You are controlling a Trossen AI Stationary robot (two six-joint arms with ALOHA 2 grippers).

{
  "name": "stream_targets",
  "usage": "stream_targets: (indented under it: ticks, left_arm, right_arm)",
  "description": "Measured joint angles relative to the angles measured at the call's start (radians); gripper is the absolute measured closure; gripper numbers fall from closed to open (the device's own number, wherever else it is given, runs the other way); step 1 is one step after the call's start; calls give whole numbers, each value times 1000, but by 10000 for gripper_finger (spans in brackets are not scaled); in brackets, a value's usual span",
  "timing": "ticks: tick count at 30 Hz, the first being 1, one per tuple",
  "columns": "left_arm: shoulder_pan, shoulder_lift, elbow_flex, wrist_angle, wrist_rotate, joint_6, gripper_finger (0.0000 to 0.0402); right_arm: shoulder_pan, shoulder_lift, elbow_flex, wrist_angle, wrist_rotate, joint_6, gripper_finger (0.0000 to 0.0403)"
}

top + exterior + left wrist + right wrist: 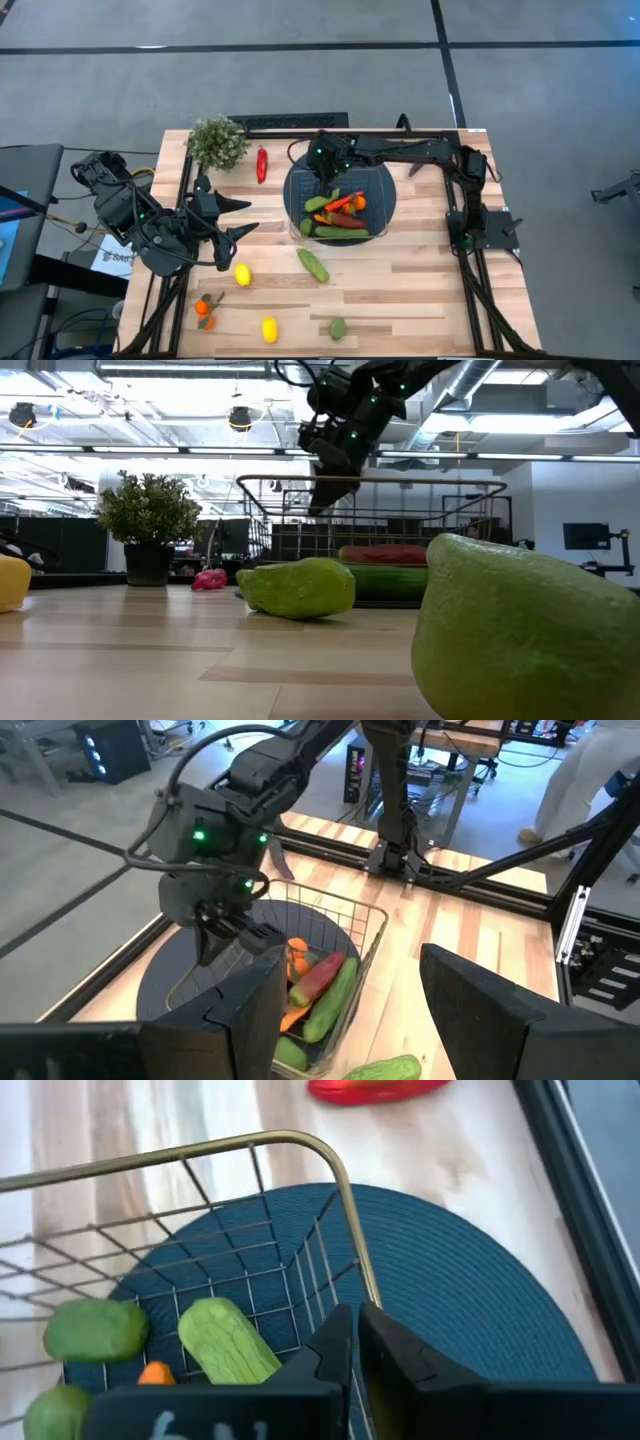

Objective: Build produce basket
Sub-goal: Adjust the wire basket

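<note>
Right gripper (322,178) hangs over the far left corner of the wire basket (372,232), fingers (400,1365) nearly together with only a thin gap and nothing between them. The basket sits on a round blue mat (384,180) mid-tabletop (420,290) and holds cucumbers, a red pepper and carrots. Left gripper (240,217) waits left of it, fingers apart and empty; a cucumber (313,265), two lemons (242,274), a lime (338,328), small oranges (205,312) and a red pepper (262,164) lie loose around.
</note>
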Motion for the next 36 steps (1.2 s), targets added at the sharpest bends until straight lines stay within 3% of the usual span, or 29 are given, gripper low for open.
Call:
stream_targets:
  ticks: [9,17,21,24,36]
  left_arm:
    - [0,0,0,-1,19,0,184]
    - [0,0,0,-15,23,0,184]
    - [0,0,0,-19,23,0,184]
    - [0,0,0,-19,23,0,184]
    - [0,0,0,-19,26,-2,184]
  right_arm:
    - [-24,-6,0,-22,-10,26,361]
    - [66,-27,0,-262,-31,43,388]
    - [93,-27,0,-306,59,-5,399]
    - [75,-27,0,-307,124,-7,397]
    - [-53,-27,0,-331,119,-14,400]
